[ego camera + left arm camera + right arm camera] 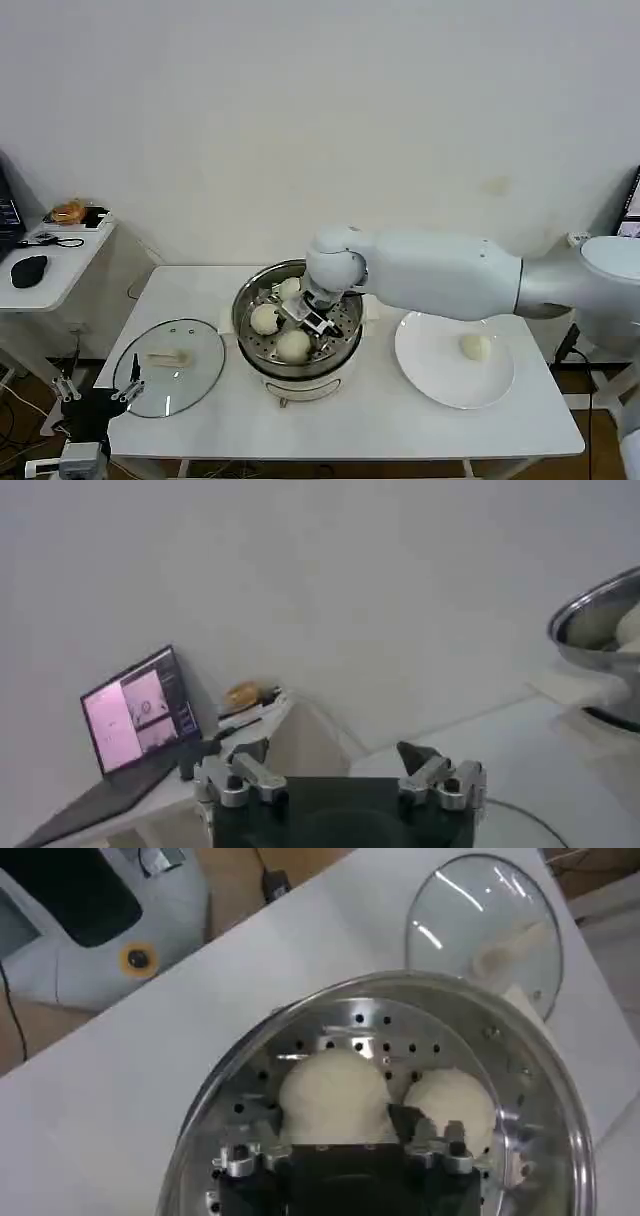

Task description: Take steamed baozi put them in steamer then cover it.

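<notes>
One baozi (475,347) on plate (430,375)

Steamed baozi: four in all. Three sit in the steamer, first (264,318), second (293,346), third (289,288); one lies on the plate (475,347).
Steamer (250,300): one, a shiny steel pot with a perforated tray.
Plate (430,365): one, white and round.
Glass lid (170,365): one, with a pale knob, lying flat.
Table (400,420): one white table carries these things; a second, smaller side table (60,270) stands to the robot's left.
Gripper: two, the right gripper (308,312) and the left gripper (98,392).
Laptop (135,715): two.
Computer mouse (28,270): one.
</notes>
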You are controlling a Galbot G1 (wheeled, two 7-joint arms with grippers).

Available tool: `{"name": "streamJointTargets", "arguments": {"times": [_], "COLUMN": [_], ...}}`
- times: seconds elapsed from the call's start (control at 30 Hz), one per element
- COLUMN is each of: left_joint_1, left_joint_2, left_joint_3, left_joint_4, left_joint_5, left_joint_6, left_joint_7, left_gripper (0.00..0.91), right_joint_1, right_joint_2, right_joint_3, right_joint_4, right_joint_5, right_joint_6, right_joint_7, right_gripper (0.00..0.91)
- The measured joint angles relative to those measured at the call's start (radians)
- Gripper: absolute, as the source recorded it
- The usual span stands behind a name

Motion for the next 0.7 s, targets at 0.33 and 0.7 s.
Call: {"name": "streamJointTargets", "arguments": {"times": [0.33, 0.7], "left_joint_1": [-0.009, -0.008], "left_joint_2": [0.015, 0.044], "left_joint_3": [-0.004, -0.007], "left_joint_4": [0.005, -0.004], "left_joint_5": [-0.008, -0.013], "left_joint_6": [0.0, -0.001], "left_joint_7": [0.0, 0.003], "left_gripper": [0.907, 0.907], "right_joint_1": [0.045, 0.076], "right_joint_2": [-0.088, -0.339], "right_joint_3": [0.066, 0.094], "right_joint_4": [0.008, 0.047], "right_joint_5": [0.022, 0.033], "right_joint_6": [-0.022, -0.101], "right_joint_7": [0.013, 0.007], "right_gripper": [0.907, 0.907]}}
